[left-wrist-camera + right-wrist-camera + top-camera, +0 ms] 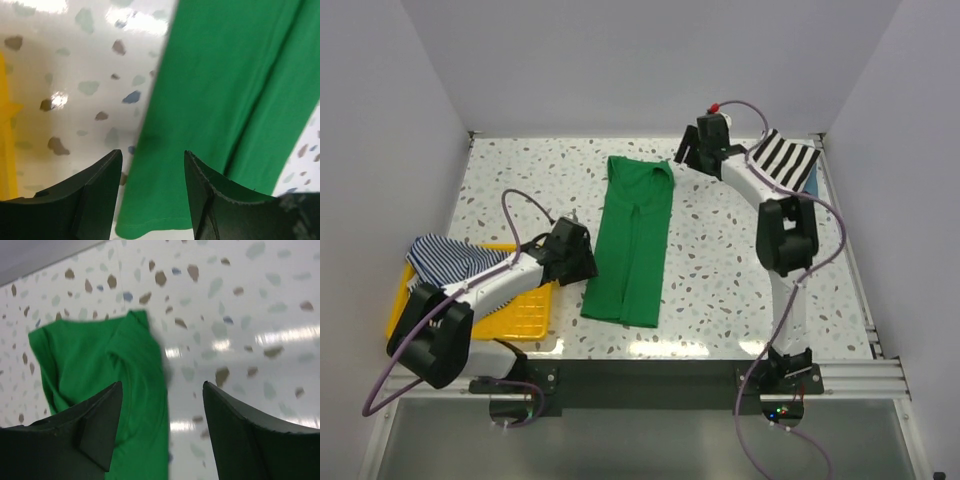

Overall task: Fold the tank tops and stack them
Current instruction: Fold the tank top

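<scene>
Both open, the left gripper [152, 155] and right gripper [162, 386] are hovering at opposite ends of the green tank top [632, 245]; we are judging fold grasps due.

The green tank top [100, 375] is seen lying on the speckled worktop [240, 305] near its wall-side edge, partly covered by one dark finger of the right gripper [161, 387], whose jaws are spread wide with nothing gripped.
</scene>
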Controlling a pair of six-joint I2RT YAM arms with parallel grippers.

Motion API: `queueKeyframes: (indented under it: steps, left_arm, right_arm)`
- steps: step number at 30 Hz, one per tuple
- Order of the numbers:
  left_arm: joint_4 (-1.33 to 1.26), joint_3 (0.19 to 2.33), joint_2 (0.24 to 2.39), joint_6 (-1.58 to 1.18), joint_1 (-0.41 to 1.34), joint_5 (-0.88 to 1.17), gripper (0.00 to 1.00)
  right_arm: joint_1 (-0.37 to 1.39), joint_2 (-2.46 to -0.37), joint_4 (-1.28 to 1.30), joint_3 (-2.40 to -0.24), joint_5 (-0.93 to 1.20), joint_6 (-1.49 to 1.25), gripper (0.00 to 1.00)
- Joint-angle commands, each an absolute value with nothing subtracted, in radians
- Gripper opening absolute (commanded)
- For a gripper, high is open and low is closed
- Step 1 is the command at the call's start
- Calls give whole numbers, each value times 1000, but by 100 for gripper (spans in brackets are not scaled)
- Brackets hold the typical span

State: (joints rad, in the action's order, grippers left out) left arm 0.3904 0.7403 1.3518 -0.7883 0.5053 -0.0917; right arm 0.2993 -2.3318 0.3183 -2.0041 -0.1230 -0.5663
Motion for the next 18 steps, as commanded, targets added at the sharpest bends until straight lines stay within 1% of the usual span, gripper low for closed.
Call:
queueKeyframes:
  steps: [1,2,3,4,5,6,8,9,11,12,15,18]
  left_arm:
    - [442,690,1290,-851,521,-130,57]
    - [454,678,1281,-862,528,-147,56]
    - [477,654,1270,-883,535,-155,56]
    - [491,643,1249,-896,554,-159,55]
    - [503,632,1238,-908,564,-167,55]
    - [534,615,1227,-940,577,-175,54]
    - [561,604,1207,-971,624,-202,54]
    - [590,600,1206,-1004,643,-215,54]
    - [603,592,1209,-1023,676,-213,54]
    - [610,585,1212,-1038,678,-210,53]
    - [623,572,1207,-1049,681,-216,52]
    - [624,571,1193,-1049,681,-219,51]
  right_arm:
    - [342,-1971,282,-1684,-78,-601,68]
    - [375,-1913,278,-1610,-84,-601,67]
    - [396,-1867,281,-1480,-98,-603,67]
    - [444,-1824,281,-1418,-113,-606,67]
    - [468,-1736,282,-1360,-127,-609,66]
    - [489,-1700,297,-1256,-141,-641,66]
    - [534,-1584,276,-1143,-106,-673,65]
    - [551,-1545,279,-1052,-107,-710,64]
    - [610,-1484,293,-974,-133,-736,63]
    - [627,-1420,314,-907,-144,-770,63]
    - [672,-1312,321,-797,-121,-836,62]
    - [741,-1263,350,-752,-114,-885,62]
